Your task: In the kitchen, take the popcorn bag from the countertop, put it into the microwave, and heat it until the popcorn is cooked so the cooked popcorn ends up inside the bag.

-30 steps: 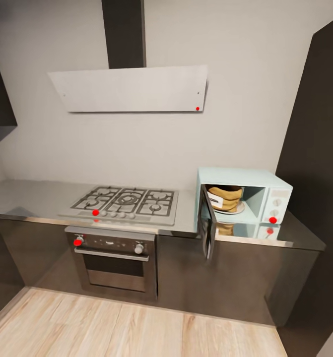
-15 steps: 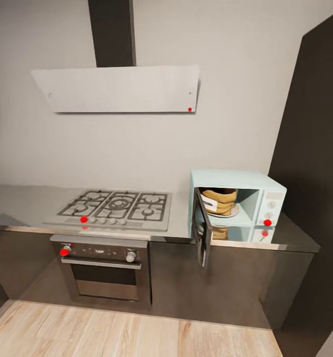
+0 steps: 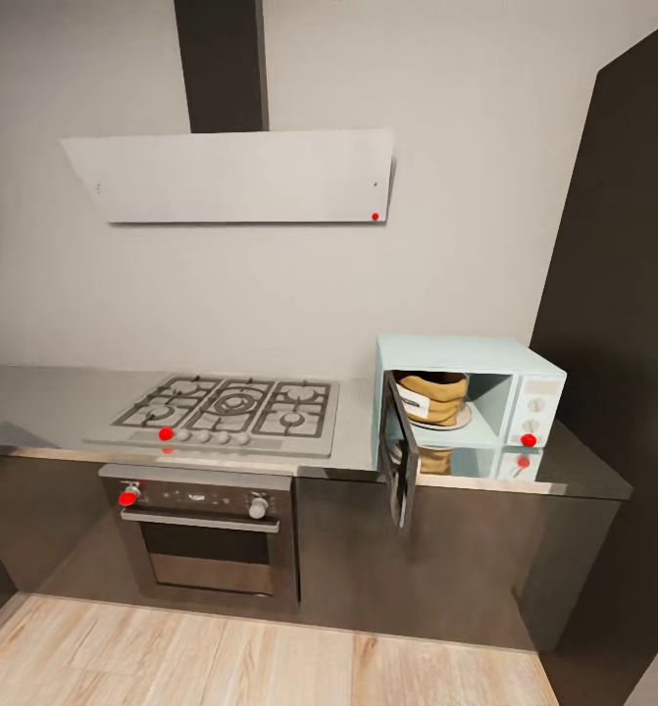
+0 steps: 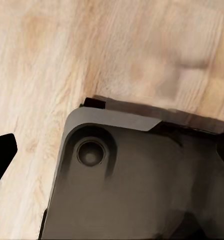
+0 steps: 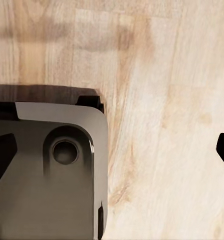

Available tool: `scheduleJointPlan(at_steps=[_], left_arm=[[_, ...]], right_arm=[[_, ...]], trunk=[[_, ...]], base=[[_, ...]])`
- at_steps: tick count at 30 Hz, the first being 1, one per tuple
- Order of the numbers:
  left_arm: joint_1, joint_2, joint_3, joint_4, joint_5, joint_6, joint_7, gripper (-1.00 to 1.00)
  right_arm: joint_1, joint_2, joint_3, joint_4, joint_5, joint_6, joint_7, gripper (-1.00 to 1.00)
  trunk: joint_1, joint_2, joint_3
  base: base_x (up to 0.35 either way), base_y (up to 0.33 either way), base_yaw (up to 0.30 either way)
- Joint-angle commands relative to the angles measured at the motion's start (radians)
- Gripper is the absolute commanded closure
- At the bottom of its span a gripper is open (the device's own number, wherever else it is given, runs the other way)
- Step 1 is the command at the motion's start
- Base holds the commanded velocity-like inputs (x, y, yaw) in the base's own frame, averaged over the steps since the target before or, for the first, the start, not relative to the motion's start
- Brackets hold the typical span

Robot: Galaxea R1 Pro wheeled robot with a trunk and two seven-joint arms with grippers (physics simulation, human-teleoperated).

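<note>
**Over wood floor: both grippers low, bag seated in microwave**

Over the wood floor (image 4: 51,50), each wrist view shows a dark fingertip at its edge and the robot's grey base (image 5: 46,175); whether either gripper is open cannot be told. On the countertop (image 3: 34,397), at 3 o'clock from the gas hob (image 3: 226,412), the pale-blue microwave (image 3: 466,351) stands with its door (image 3: 401,461) swung open. Inside sits the popcorn bag (image 3: 432,395): orange-brown, rolled rim, white label, upright on the turntable plate.

popcorn bag (image 3: 434,396) inside microwave (image 3: 478,355), right of hob (image 3: 226,406)
</note>
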Motion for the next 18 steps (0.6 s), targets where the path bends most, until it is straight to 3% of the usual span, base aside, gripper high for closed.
scheduleJointPlan(at_steps=[1,2,6,7,8,9,10,12,13,16,18], left_arm=[[0.0,0.0,0.002,-0.041,0.004,0.014,0.0,-1.0],[0.001,0.0,0.002,-0.083,0.003,0.035,0.0,-1.0],[0.001,-0.001,-0.003,-0.366,0.003,0.224,-0.002,-1.0],[0.001,0.0,-0.018,-0.479,0.002,0.283,-0.003,-1.0],[0.001,0.0,-0.033,-0.534,0.002,0.308,-0.004,-1.0],[0.001,0.002,-0.059,-0.617,0.001,0.346,-0.004,-1.0],[0.001,0.003,-0.106,-0.764,0.002,0.414,-0.006,-1.0],[0.0,0.003,-0.14,-0.882,0.002,0.478,-0.008,-1.0],[-0.005,0.001,-0.166,-1.009,0.004,0.558,-0.013,-1.0],[-0.046,-0.014,-0.186,-1.114,0.004,0.656,-0.018,-1.0],[-0.092,-0.034,-0.226,-1.155,0.004,0.711,-0.019,-1.0]], right_arm=[[-0.001,-0.001,-0.008,0.003,0.009,-0.006,0.002,-1.0],[-0.001,-0.001,-0.008,0.003,0.009,-0.006,0.002,-1.0],[-0.001,-0.001,-0.008,0.003,0.009,-0.006,0.002,-1.0],[-0.001,-0.001,-0.008,0.003,0.009,-0.006,0.002,-1.0],[-0.001,-0.001,-0.008,0.003,0.01,-0.006,0.002,-1.0],[-0.001,-0.002,-0.008,0.003,0.01,-0.006,0.002,-1.0],[-0.001,-0.002,-0.008,0.003,0.01,-0.007,0.002,-1.0],[-0.001,-0.002,-0.008,0.003,0.011,-0.007,0.002,-1.0],[-0.001,-0.002,-0.008,0.003,0.011,-0.007,0.002,-1.0],[-0.001,-0.002,-0.008,0.003,0.011,-0.007,0.002,-1.0],[-0.001,-0.002,-0.008,0.003,0.011,-0.007,0.002,-1.0]], trunk=[[0.0,-0.001,-0.001],[0.0,-0.001,-0.001],[0.0,-0.001,-0.001],[0.0,-0.001,-0.001],[0.0,-0.001,-0.001],[0.0,-0.001,-0.001],[0.0,-0.001,-0.001],[0.0,-0.001,-0.001],[0.0,-0.001,-0.001],[0.0,-0.001,-0.001],[0.0,-0.001,-0.001]], base=[[0.0,0.0,0.0],[0.0,0.0,0.0],[0.0,0.0,0.0],[0.0,0.0,0.0],[0.0,0.0,0.0],[0.0,0.0,0.0],[0.0,0.0,0.0],[0.0,0.0,0.0],[0.0,0.0,0.0],[0.0,0.0,0.0],[0.0,0.0,0.0]])
